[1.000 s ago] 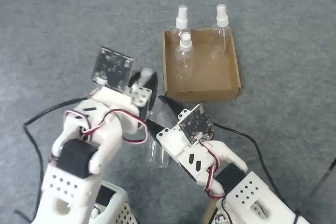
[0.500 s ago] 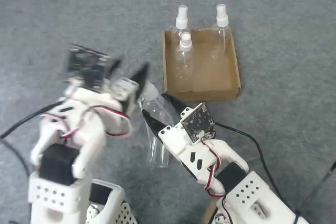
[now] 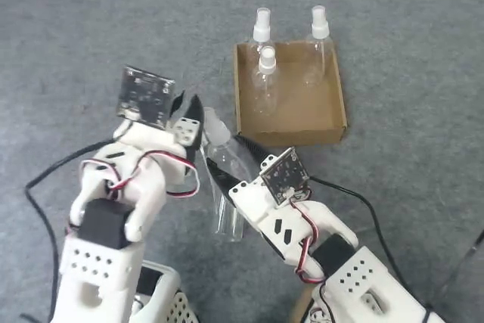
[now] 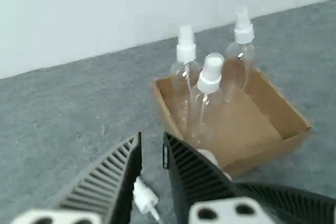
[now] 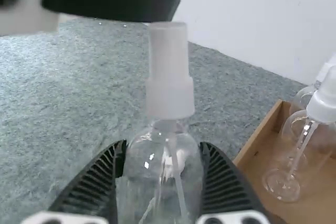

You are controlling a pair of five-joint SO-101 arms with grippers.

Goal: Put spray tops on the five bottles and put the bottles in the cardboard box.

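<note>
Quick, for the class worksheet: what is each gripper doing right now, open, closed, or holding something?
Left gripper: jaws closed, holding nothing.
Right gripper: jaws closed on a clear bottle fitted with a spray top.

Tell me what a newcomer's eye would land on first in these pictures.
The right gripper is clamped on a clear bottle with a white spray top, just at the near side of the box. The left gripper hangs shut close beside that top. Three more capped bottles stand in the box, toward its far end.
</note>
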